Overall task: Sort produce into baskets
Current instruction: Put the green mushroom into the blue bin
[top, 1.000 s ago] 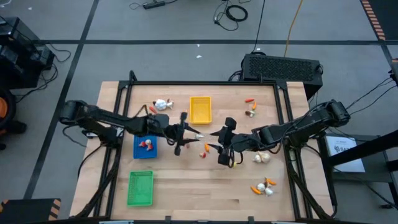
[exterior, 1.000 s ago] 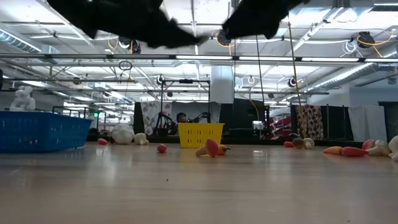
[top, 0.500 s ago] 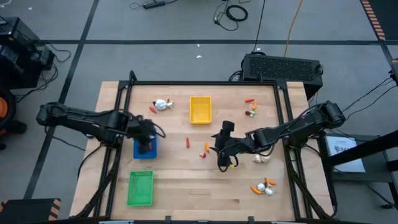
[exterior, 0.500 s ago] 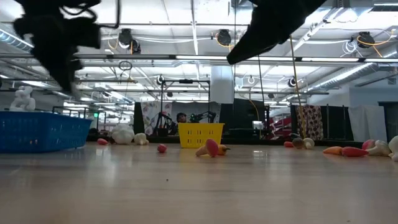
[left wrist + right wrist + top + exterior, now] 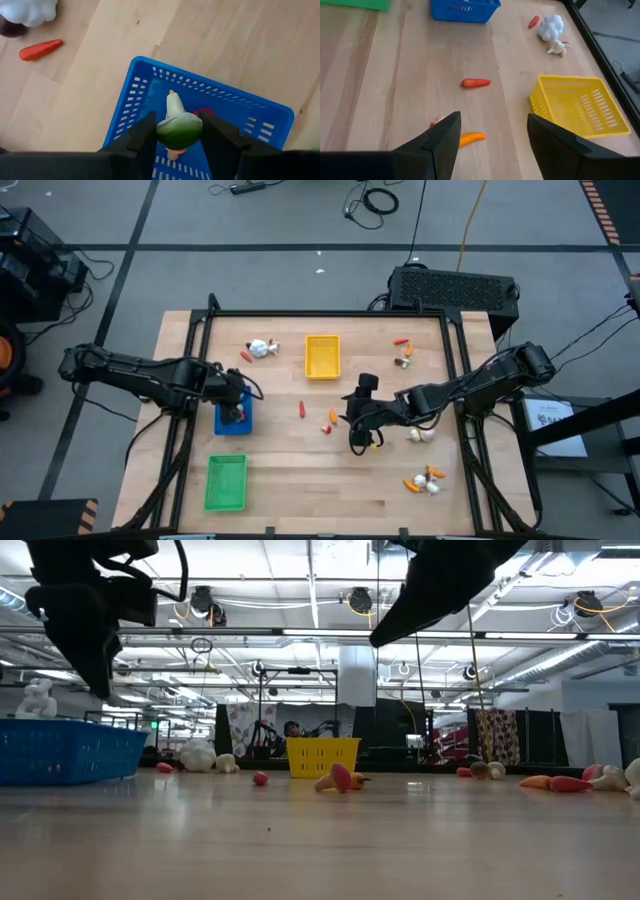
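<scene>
- A small green-topped piece (image 5: 179, 131) sat pinched between the left gripper's (image 5: 177, 137) fingers, held directly above the blue tray (image 5: 232, 418); a whitish piece (image 5: 173, 105) and something red already lay in that tray.
- If the fingers let go off-centre, I judged the piece could strike the tray's wall and bounce onto the table (image 5: 300, 470), since the tray is shallow.
- Coming down too low, the gripper risked nudging the light tray or squashing what lay inside.
- The right gripper (image 5: 492, 132) hung with fingers apart over the middle of the table, above an orange piece (image 5: 470, 137) with a pinkish bit just beside it; a red pepper (image 5: 476, 83) lay farther on, the yellow tray (image 5: 577, 105) to one side.
- A descent there could catch two neighbours at once, or push the slim orange piece away so it rolled.
- More produce lay scattered near the right edge (image 5: 424, 480) and by the far rim (image 5: 260, 348); the green tray (image 5: 226, 482) looked unfilled, so mis-sorting remained possible.
</scene>
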`<state>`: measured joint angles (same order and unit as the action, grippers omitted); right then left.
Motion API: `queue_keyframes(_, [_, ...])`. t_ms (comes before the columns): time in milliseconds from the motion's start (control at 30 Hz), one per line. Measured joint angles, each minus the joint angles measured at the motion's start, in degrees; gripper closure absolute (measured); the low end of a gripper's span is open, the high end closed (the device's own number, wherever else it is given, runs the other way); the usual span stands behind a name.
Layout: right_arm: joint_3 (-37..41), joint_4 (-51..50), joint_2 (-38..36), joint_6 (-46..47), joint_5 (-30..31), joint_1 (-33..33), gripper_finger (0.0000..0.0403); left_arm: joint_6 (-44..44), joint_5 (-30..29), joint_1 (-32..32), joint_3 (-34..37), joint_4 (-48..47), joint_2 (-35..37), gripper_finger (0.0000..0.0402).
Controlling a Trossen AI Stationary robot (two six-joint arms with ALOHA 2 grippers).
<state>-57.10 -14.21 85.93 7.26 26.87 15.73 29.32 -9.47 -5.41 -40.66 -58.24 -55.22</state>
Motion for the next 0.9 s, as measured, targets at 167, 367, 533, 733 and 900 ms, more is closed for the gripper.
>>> queue_keyframes(167, [0.0,-0.4,0.0,0.5,0.0,0.0,0.0184,0.0,0.0,0.0,0.0,-2.8,-0.4,0.0260])
queue_keyframes(367, [0.0,-0.5,0.0,0.6,0.0,0.0,0.0184,0.4,0.0,0.0,0.0,-4.3,-0.3,0.0260])
queue_keyframes(533, [0.0,-0.5,0.0,0.5,0.0,0.0,0.0184,0.5,0.1,0.0,0.0,-4.3,-0.3,0.0250])
queue_keyframes(733, [0.0,-0.5,0.0,0.1,0.0,0.0,0.0184,0.6,0.2,0.0,0.0,-4.3,-0.3,0.0200])
queue_keyframes(900, [0.0,-0.5,0.0,0.0,0.0,0.0,0.0184,0.3,-1.1,0.0,0.0,-3.8,-0.3,0.0179])
